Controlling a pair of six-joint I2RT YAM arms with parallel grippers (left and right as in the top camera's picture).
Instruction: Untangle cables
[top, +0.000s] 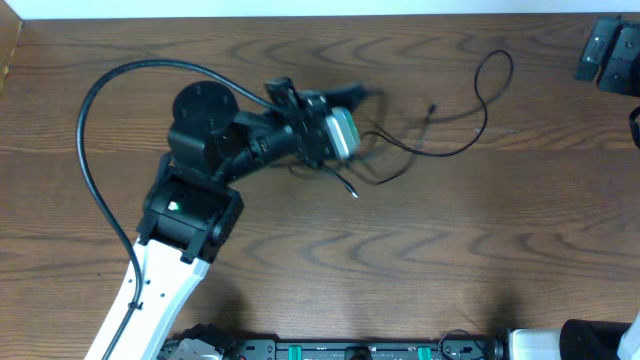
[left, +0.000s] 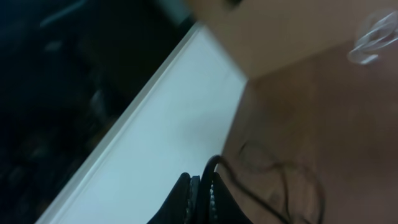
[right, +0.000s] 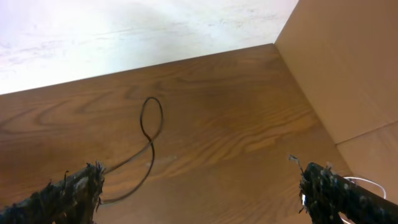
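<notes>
Thin black cables (top: 455, 152) trail over the brown table from the centre toward a loop (top: 494, 66) at the back right. A small plug (top: 353, 192) lies near the left arm. My left gripper (top: 355, 98), blurred in the overhead view, hovers at the cables' left end. In the left wrist view it (left: 203, 190) is shut on a black cable (left: 216, 163) that rises between its fingers, with more cable (left: 286, 180) lying to the right. My right gripper (right: 202, 196) is open and empty, far off at the back right corner (top: 607, 50). The cable loop (right: 151, 118) lies ahead of it.
The left arm's thick black hose (top: 100, 110) arcs over the table's left side. A tan board (right: 348, 68) stands at the right edge. A thin white loop (right: 360, 182) shows by the right finger. Arm bases and fittings (top: 350, 350) line the front edge.
</notes>
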